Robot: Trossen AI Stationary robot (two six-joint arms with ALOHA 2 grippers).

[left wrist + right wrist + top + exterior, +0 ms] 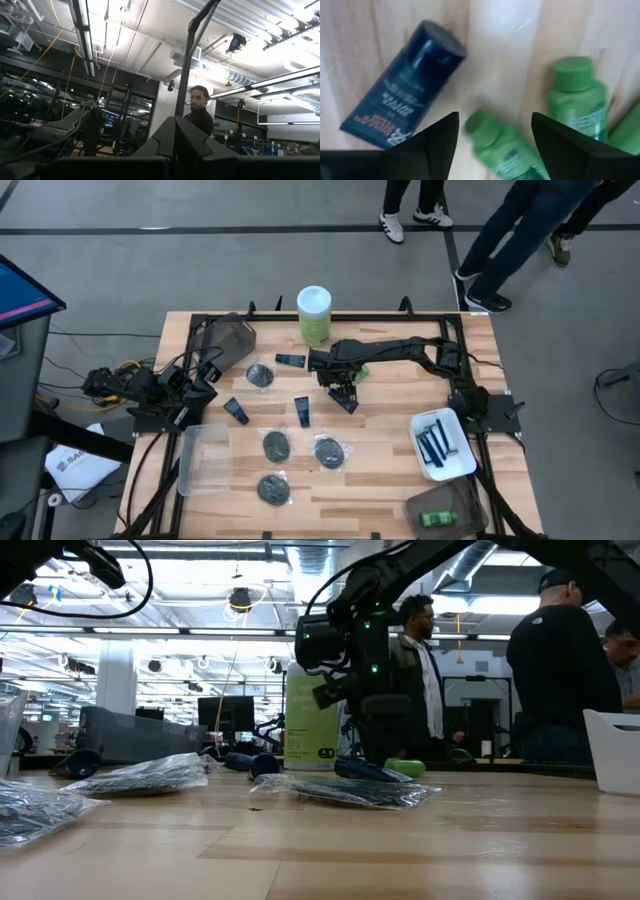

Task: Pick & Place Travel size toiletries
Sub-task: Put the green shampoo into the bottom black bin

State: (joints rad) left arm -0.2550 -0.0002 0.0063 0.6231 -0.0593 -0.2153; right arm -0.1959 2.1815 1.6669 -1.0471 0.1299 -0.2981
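Clock directions taken on the overhead view, 12 at the table's far edge.

Right gripper point(494, 122) low over the table just to the 12 o'clock side of centre, fingers spread wide and empty, straddling a small bright green bottle point(502, 145) lying on its side on the wood. Left gripper point(175, 125) parked off the 9 o'clock edge, pointed up at the ceiling, fingers pressed together on nothing.

Likely trouble from here:
- Rolling. Round, smooth plastic body on bare wood; a squeeze landing off-centre, near the cap or across the curve, probably enough to squirt it out sideways.
- Crowding. Second green bottle point(577, 97) just beside one finger, a third at the edge of the wrist view, and a dark navy tube point(402, 105) close by the other finger. Any drift on the way down, and a neighbour nudged or pinched along with the target.
- Slight tilt of the target against the finger line, so uneven contact and a twist on lifting.
- A long carry afterwards, judging by the dark bin point(470, 498) at 5 o'clock already holding green bottles; a weak grip at risk on that trip.

Look of the target: finger-sized, glossy green, flat screw cap of the same green, pale lettering along the body, unreadable. Apparently rigid and light.

Elsewhere: bagged black discs point(329, 451) toward 6 o'clock, razors in the white tray point(420, 425) at 4 o'clock, tall green canister point(314, 315) at 12 o'clock.
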